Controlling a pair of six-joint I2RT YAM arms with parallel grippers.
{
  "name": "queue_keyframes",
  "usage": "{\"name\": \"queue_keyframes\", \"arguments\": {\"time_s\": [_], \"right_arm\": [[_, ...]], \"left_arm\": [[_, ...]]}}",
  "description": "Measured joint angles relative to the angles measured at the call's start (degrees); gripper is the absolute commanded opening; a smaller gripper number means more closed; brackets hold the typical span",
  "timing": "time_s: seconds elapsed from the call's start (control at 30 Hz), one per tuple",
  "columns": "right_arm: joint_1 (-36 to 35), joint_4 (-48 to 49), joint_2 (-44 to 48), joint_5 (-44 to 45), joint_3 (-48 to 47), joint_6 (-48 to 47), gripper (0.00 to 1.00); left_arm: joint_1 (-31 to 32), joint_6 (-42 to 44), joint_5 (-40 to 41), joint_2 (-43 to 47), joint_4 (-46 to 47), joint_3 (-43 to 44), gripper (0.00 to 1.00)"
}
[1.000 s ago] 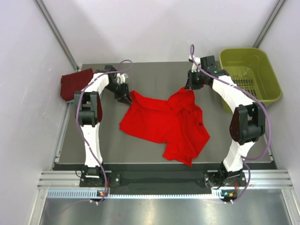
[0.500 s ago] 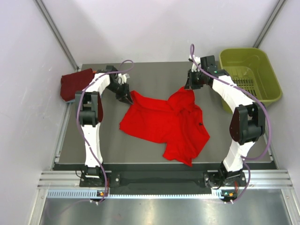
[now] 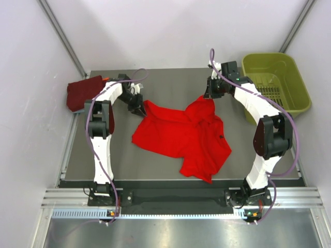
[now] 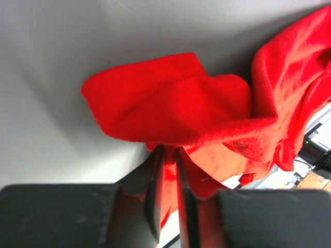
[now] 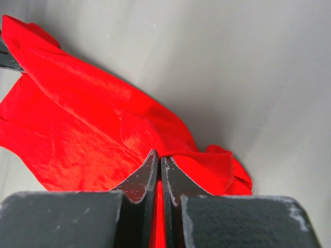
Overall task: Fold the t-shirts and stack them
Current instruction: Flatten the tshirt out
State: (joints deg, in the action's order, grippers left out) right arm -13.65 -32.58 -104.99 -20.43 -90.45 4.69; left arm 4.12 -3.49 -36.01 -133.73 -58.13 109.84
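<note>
A bright red t-shirt (image 3: 178,135) lies crumpled and spread across the middle of the grey table. My left gripper (image 3: 140,107) is at the shirt's far left corner, its narrow jaws closing on a fold of the red cloth (image 4: 170,103). My right gripper (image 3: 211,97) is at the far right corner and pinches the red cloth (image 5: 77,119) between shut fingertips (image 5: 153,161). A folded dark maroon t-shirt (image 3: 83,92) rests at the table's far left edge, just behind the left arm.
An olive-green plastic basket (image 3: 269,66) stands on the table's far right corner, beside the right arm. White walls close in on the left, right and back. The red t-shirt lies between the two grippers.
The left wrist has shifted slightly at the shirt's corner and its jaws have worked on the cloth. The right arm and the shirt's spread look unchanged.
</note>
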Motion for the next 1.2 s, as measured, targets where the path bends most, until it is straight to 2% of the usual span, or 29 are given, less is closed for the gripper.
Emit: {"name": "queue_keyframes", "arguments": {"time_s": [0.1,0.33,0.4,0.47,0.53,0.73,0.97,1.1,1.2], "right_arm": [[0.0,0.02,0.0,0.17,0.0,0.0,0.0],[0.0,0.0,0.0,0.98,-0.04,-0.13,0.0],[0.02,-0.02,0.0,1.31,-0.2,-0.26,0.0],[0.07,0.13,0.15,1.68,-0.44,-0.63,0.0],[0.07,-0.02,0.72,2.03,-0.42,-0.79,0.0],[0.68,-0.15,5.73,2.91,-0.37,-2.16,0.0],[3.82,-1.75,16.98,2.47,-0.13,-3.04,0.0],[4.79,-3.61,28.33,0.17,3.8,-3.1,0.0],[4.9,-3.67,32.89,-0.87,7.34,-3.21,0.0]], "left_arm": [[0.0,0.0,-0.07,-0.07,0.0,0.09,0.06],[0.11,0.76,1.57,0.02,-0.46,2.32,0.12],[0.11,1.14,2.49,0.5,-0.63,3.85,0.07],[0.11,1.49,2.95,1.92,-0.57,4.85,0.07],[0.11,1.7,2.99,4.07,-0.61,5.07,0.0],[0.11,2.01,2.67,12.39,-0.57,4.28,0.0],[0.11,3.08,-0.5,25.66,-1.77,1.2,0.0],[0.52,4.37,-3.67,37.68,-5.18,-6.1,0.0],[1.86,4.68,-4.92,44.09,-3.43,-13.27,0.0]]}}
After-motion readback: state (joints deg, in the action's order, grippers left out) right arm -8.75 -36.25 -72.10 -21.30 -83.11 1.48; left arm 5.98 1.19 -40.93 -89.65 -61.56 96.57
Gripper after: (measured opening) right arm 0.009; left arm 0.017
